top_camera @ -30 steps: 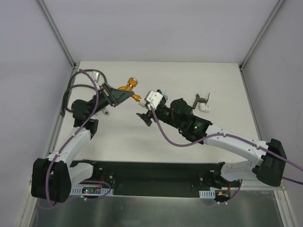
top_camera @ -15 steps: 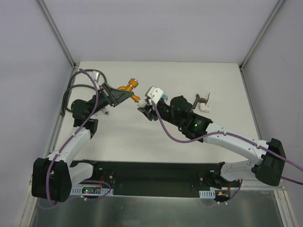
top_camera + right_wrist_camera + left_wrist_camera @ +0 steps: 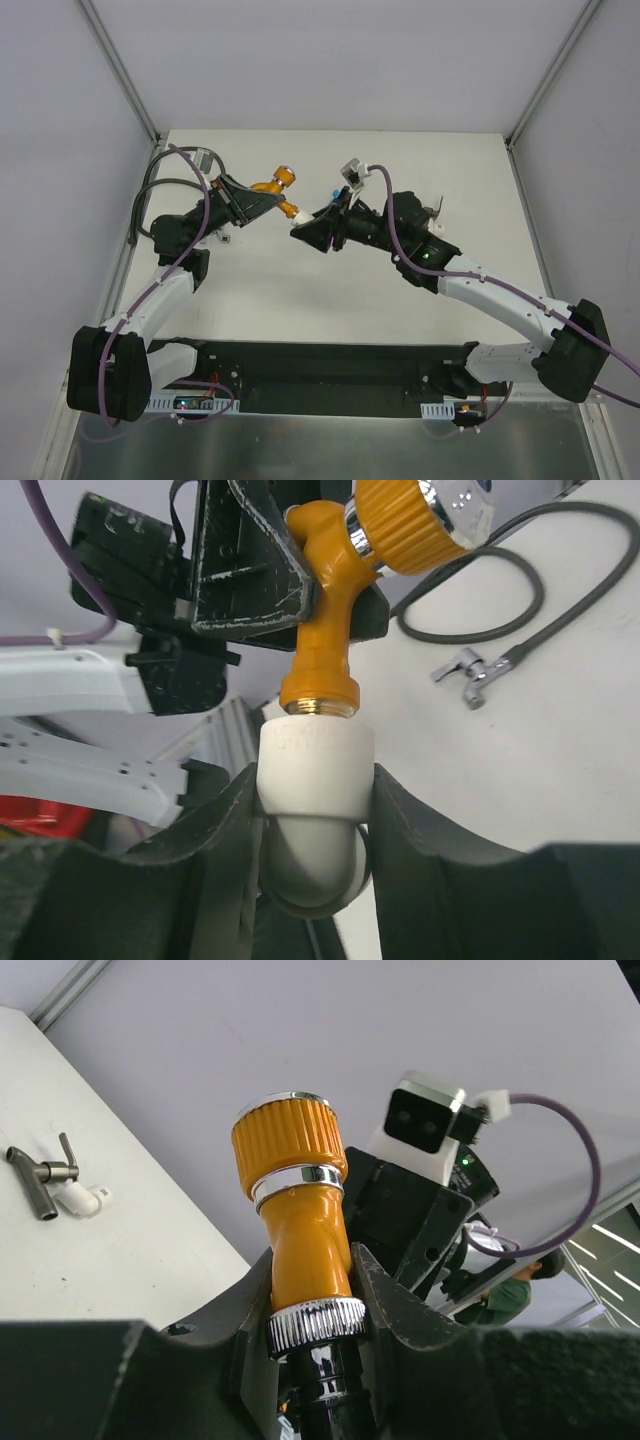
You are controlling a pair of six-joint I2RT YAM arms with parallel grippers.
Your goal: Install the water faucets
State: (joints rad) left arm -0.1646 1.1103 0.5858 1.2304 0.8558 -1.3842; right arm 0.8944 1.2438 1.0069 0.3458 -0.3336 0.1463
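Note:
The shiny orange faucet point(image 3: 270, 187) is held above the table, and my left gripper point(image 3: 250, 204) is shut on its body just above the silver knurled ring point(image 3: 315, 1322). A white elbow fitting point(image 3: 317, 762) sits on the faucet's brass end. My right gripper point(image 3: 316, 805) is shut on this elbow, with a finger on each side. In the top view the two grippers meet nose to nose, the right gripper point(image 3: 306, 228) coming from the right. A dark grey faucet point(image 3: 38, 1172) lies on the table next to another white elbow point(image 3: 82, 1198).
A long black hose point(image 3: 505, 600) loops at the table's left, ending in a silver fitting point(image 3: 470, 676). The right arm partly covers the dark faucet point(image 3: 432, 209) at the back right. A small blue piece point(image 3: 334, 194) shows by the right wrist.
My right gripper has moved in toward the orange faucet's end, rolled its wrist and shut on the white elbow. The left arm has held the faucet still.

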